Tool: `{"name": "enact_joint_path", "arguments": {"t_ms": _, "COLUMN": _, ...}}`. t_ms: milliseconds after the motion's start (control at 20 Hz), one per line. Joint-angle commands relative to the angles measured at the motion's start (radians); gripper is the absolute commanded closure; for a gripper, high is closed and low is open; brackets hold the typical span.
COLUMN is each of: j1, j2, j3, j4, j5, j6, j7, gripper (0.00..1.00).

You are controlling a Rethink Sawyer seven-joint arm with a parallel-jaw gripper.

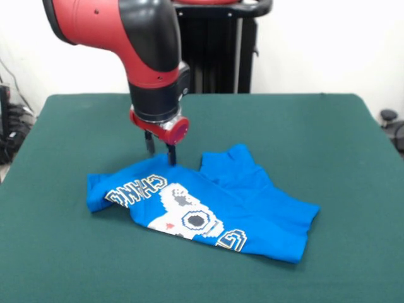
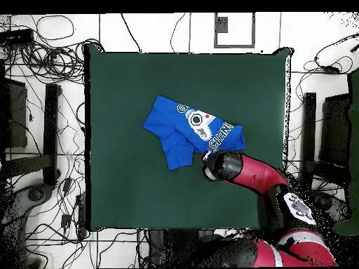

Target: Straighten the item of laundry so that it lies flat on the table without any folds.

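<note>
The item of laundry, a bright blue T-shirt [image 1: 208, 205] with a white, black and yellow pixel graphic facing up, lies crumpled in the middle of the green table [image 1: 315, 132]. Its left end is bunched and one sleeve is folded up at the far side. My gripper [image 1: 161, 154] hangs at the shirt's far edge, open, fingers pointing down. One fingertip [image 1: 171, 161] touches the cloth's edge; that edge shows between the fingers. In the overhead view the arm's head [image 2: 216, 165] hides the gripper beside the shirt [image 2: 175, 129].
The black pedestal [image 1: 214, 50] stands behind the table's far edge. Cables and stands [image 2: 42, 126] lie on the floor around the table [image 2: 126, 189]. Green cloth stretches wide on all sides of the shirt.
</note>
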Motion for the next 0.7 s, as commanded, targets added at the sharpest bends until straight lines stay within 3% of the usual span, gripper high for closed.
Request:
{"name": "enact_joint_path", "arguments": {"t_ms": 50, "j1": 0.014, "j2": 0.006, "j3": 0.086, "j4": -0.065, "j5": -0.001, "j6": 0.144, "j7": -0.009, "gripper": 1.00}}
{"name": "enact_joint_path", "arguments": {"t_ms": 200, "j1": 0.009, "j2": -0.003, "j3": 0.089, "j4": -0.016, "j5": 0.009, "j6": -0.012, "j7": 0.060, "gripper": 1.00}}
{"name": "enact_joint_path", "arguments": {"t_ms": 350, "j1": 0.045, "j2": -0.011, "j3": 0.048, "j4": -0.025, "j5": -0.016, "j6": 0.003, "j7": 0.065, "gripper": 1.00}}
{"name": "enact_joint_path", "arguments": {"t_ms": 700, "j1": 0.010, "j2": -0.016, "j3": 0.082, "j4": 0.010, "j5": -0.061, "j6": -0.016, "j7": -0.008, "gripper": 1.00}}
